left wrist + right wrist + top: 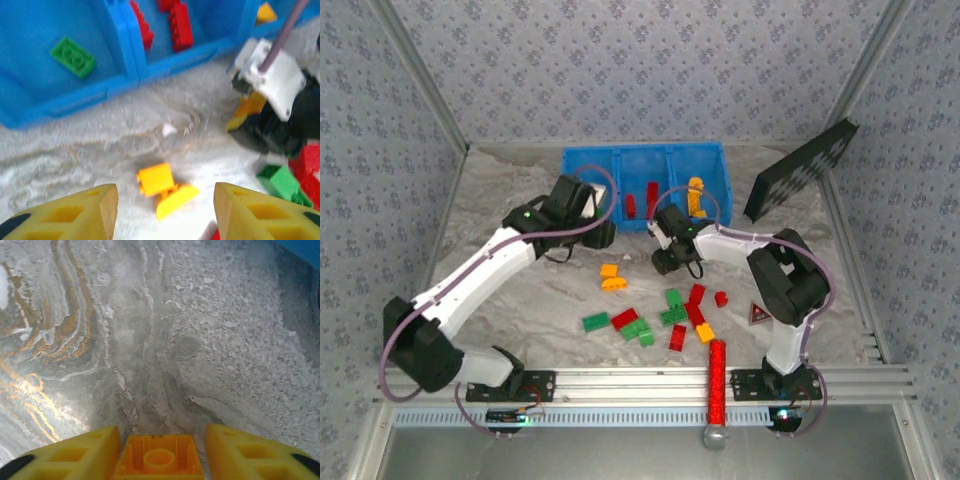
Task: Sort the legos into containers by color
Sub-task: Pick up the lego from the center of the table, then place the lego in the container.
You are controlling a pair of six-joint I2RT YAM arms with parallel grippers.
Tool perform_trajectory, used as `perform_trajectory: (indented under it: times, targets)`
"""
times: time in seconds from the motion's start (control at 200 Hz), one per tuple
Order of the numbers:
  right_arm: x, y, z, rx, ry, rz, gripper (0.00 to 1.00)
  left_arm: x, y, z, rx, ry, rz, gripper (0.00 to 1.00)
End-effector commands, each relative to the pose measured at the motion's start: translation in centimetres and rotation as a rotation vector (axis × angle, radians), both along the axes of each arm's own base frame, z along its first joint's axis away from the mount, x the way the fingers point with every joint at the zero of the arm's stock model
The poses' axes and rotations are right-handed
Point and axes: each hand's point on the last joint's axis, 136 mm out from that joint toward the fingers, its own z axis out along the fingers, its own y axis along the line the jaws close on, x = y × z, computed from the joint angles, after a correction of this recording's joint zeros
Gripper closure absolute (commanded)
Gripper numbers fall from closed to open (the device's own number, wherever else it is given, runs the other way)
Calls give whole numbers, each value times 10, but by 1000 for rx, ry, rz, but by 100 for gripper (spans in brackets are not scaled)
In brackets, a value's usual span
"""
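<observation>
The right jaws are closing on an orange brick (160, 457), just in front of the blue bin (588, 165); the left jaws stand apart with nothing between them, over two yellow bricks (156, 179) on the counter (550, 300) in front of the bin; a green brick (73, 56) lies in the bin's left compartment, red bricks (180, 25) in its middle one; more legos (665, 315) lie scattered farther in front of the bin.

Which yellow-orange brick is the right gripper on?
The orange brick, hollow underside showing, between the right gripper's jaws; the others lie on the table or in the bin.
</observation>
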Motion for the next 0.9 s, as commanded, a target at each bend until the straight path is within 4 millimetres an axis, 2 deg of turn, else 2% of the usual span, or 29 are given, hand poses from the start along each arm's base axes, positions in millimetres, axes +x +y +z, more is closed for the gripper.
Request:
perform_trajectory:
  times: [0.0, 0.2, 0.275, 0.405, 0.425, 0.535, 0.65, 0.77, 0.895]
  targets:
    - [-1, -4, -3, -15, 28, 2, 57, -35, 19, -17, 43, 78, -47, 46]
    - [-9, -13, 7, -20, 47, -7, 63, -76, 33, -47, 19, 186, -58, 44]
    - [-8, -17, 24, 3, 41, -36, 64, -88, 37, -59, 9, 222, -38, 44]
    - [5, -30, 66, 50, -3, -83, 63, -111, 42, -83, 51, 258, -54, 42]
    - [13, -28, 81, 73, -30, -92, 63, -114, 41, -84, 64, 245, -65, 41]
    - [38, -38, 119, 135, -90, -154, 63, -121, 34, -87, 164, 192, -122, 36]
    - [61, -50, 140, 142, -128, -218, 64, -129, 33, -103, 268, 201, -150, 35]
    - [91, -58, 150, 144, -152, -283, 64, -139, 29, -122, 330, 208, -182, 34]
    - [116, -64, 148, 153, -140, -329, 64, -143, 26, -129, 400, 213, -207, 34]
